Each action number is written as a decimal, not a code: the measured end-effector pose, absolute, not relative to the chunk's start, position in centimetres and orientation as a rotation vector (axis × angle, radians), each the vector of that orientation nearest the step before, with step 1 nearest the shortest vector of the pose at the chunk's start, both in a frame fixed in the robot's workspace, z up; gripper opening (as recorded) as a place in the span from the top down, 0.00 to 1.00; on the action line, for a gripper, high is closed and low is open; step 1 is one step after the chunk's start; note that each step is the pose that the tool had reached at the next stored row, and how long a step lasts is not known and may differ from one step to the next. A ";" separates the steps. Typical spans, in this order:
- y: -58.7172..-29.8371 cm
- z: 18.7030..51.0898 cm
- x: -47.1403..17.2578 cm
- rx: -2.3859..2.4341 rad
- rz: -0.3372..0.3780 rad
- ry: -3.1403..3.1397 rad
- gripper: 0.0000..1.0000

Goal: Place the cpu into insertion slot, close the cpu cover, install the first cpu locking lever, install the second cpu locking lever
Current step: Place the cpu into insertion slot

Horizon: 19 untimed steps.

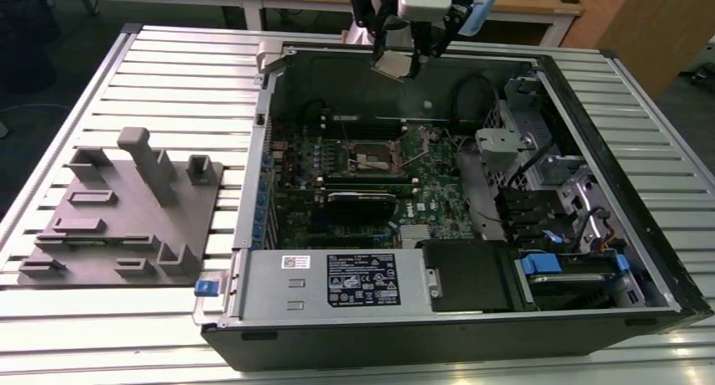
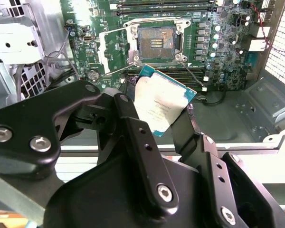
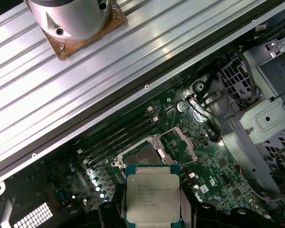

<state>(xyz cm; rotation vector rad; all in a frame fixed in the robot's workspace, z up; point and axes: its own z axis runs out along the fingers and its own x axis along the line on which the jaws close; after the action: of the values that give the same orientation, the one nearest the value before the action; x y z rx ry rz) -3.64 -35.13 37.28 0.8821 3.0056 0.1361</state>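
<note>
Your ribbed metal table (image 1: 167, 75) carries an open computer case (image 1: 625, 201) lying on its side, with a grey fixture plate (image 1: 123, 226) at the exterior view's left. Your gripper (image 1: 400, 57) hangs above the case's far edge. Its 2 fingers (image 2: 133, 118) are clamped on opposite edges of the cpu (image 1: 393, 64). In both wrist views the cpu (image 2: 160, 105) (image 3: 153, 192) shows its silver top. The insertion slot (image 2: 156, 41) on the green motherboard (image 1: 436, 174) sits with its pin field exposed, well apart from the cpu.
</note>
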 end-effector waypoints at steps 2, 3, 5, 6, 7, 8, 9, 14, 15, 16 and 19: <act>-35.1 37.3 -3.6 0.888 0.136 3.004 0.46; -35.1 37.3 -3.6 0.893 0.136 3.002 0.46; -35.1 37.3 -3.6 0.907 0.135 2.997 0.46; -35.1 37.3 -3.6 0.918 0.135 2.994 0.46; -35.1 37.3 -3.6 0.928 0.135 2.990 0.46; -35.1 37.3 -3.6 0.938 0.135 2.987 0.46; -35.1 37.3 -3.6 0.946 0.135 2.984 0.46; -35.1 37.3 -3.6 0.984 0.135 2.970 0.46; -35.1 37.3 -3.6 0.986 0.135 2.970 0.46; -35.1 37.3 -3.6 0.987 0.135 2.969 0.46; -35.1 37.3 -3.6 0.987 0.135 2.969 0.46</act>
<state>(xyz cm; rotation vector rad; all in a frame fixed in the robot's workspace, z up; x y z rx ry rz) -3.64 -35.13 37.27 0.9871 2.9694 0.1347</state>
